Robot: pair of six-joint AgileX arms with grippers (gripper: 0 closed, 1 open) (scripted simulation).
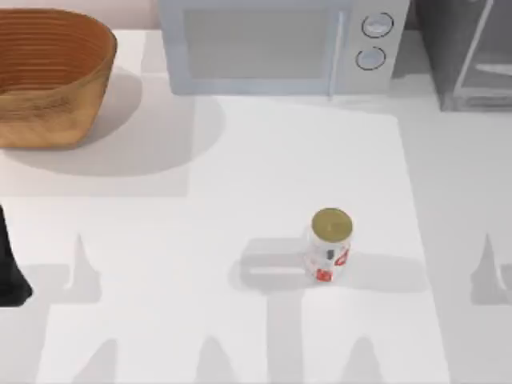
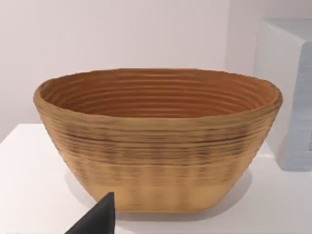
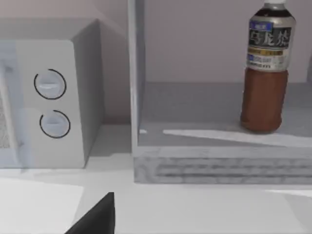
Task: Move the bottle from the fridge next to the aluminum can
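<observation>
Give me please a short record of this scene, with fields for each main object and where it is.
bottle: upright on the fridge shelf
fridge: back right corner of the table
aluminum can: upright on the table, right of centre
microwave: back, left of the fridge
basket: back left corner
left arm: at the left edge

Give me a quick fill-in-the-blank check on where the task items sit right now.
1. The bottle stands upright inside the ____.
2. The aluminum can stands on the ____, apart from everything else.
3. The basket sits at the table's far ____ corner in the top view.

Missing words: fridge; table; left
</observation>
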